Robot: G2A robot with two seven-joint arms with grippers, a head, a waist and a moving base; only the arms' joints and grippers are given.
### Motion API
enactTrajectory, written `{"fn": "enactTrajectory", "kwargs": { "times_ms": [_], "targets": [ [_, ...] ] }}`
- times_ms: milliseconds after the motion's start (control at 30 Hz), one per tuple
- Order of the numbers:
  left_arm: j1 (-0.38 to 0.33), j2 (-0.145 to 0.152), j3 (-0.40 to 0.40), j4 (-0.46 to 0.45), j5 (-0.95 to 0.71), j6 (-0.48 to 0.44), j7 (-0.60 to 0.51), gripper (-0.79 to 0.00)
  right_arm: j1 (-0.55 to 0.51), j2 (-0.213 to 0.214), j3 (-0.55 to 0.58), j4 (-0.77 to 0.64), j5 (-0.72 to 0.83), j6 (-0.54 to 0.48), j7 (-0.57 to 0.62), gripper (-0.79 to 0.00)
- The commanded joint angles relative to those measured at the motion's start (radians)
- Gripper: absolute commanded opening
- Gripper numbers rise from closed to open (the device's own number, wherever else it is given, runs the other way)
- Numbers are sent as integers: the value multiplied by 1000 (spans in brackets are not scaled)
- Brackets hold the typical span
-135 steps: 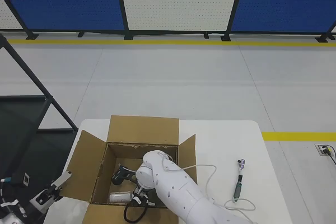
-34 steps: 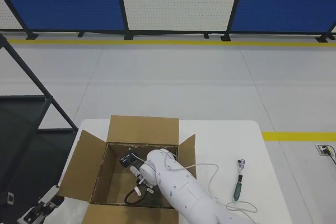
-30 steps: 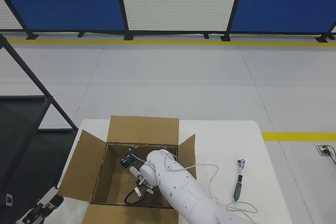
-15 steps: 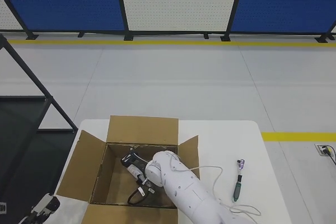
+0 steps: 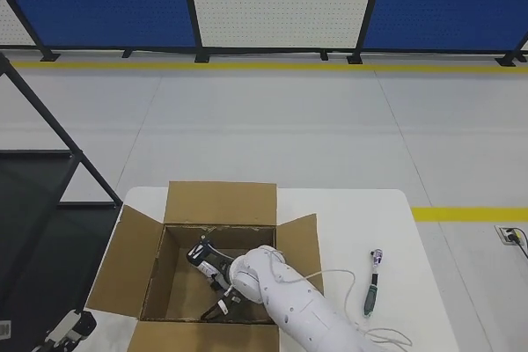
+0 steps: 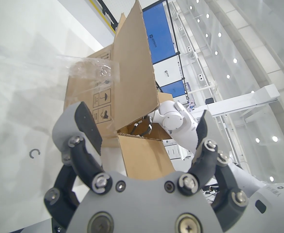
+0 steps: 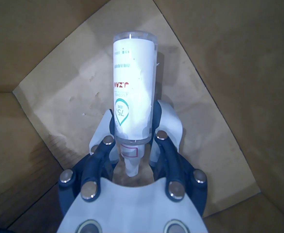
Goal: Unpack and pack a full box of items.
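Observation:
An open cardboard box [image 5: 220, 202] stands on the white table [image 5: 361, 220], flaps spread. My right gripper [image 7: 133, 120] is inside the box, shut on a white bottle [image 7: 133, 83] with a clear cap; the bottle points at the brown box floor [image 7: 66, 93]. From above, the right gripper [image 5: 204, 260] is near the middle of the box, the bottle hidden by the arm. My left gripper [image 6: 146, 124] is open with nothing between its fingers, low beside the table's near left corner, facing the box's outer side [image 6: 132, 73]; it also shows from above, left gripper [image 5: 70, 327].
A slim green-handled tool [image 5: 372, 283] lies on the table to the right of the box. A crumpled clear film [image 6: 93, 69] hangs at the box's outer side. A dark metal rack [image 5: 35, 132] stands left of the table.
The right gripper lifted the white bottle from the box floor and moved it toward the middle of the box. The box shifted slightly. The left arm dropped back toward the table's near left corner.

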Motion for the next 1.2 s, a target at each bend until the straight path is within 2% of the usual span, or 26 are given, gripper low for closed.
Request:
{"fn": "enactTrajectory", "kwargs": {
  "times_ms": [0, 167, 300, 433, 567, 633, 1167],
  "targets": [
    [0, 0, 0, 0, 0, 0, 0, 0, -36, 32, 19, -118, -38, 27, 42, -785],
    [0, 0, 0, 0, 0, 0, 0, 0, -174, 125, 101, -460, -167, 70, 175, -785],
    [0, 0, 0, 0, 0, 0, 0, 0, -327, 195, 192, -755, -280, 54, 276, -785],
    [0, 0, 0, 0, 0, 0, 0, 0, -467, 240, 265, -991, -363, 20, 301, -785],
    [0, 0, 0, 0, 0, 0, 0, 0, -570, 265, 303, -1151, -424, 5, 310, -785],
    [0, 0, 0, 0, 0, 0, 0, 0, -595, 270, 309, -1185, -446, 9, 319, -785],
    [0, 0, 0, 0, 0, 0, 0, 0, -595, 270, 309, -1185, -446, 9, 319, -785]
  ]
}}
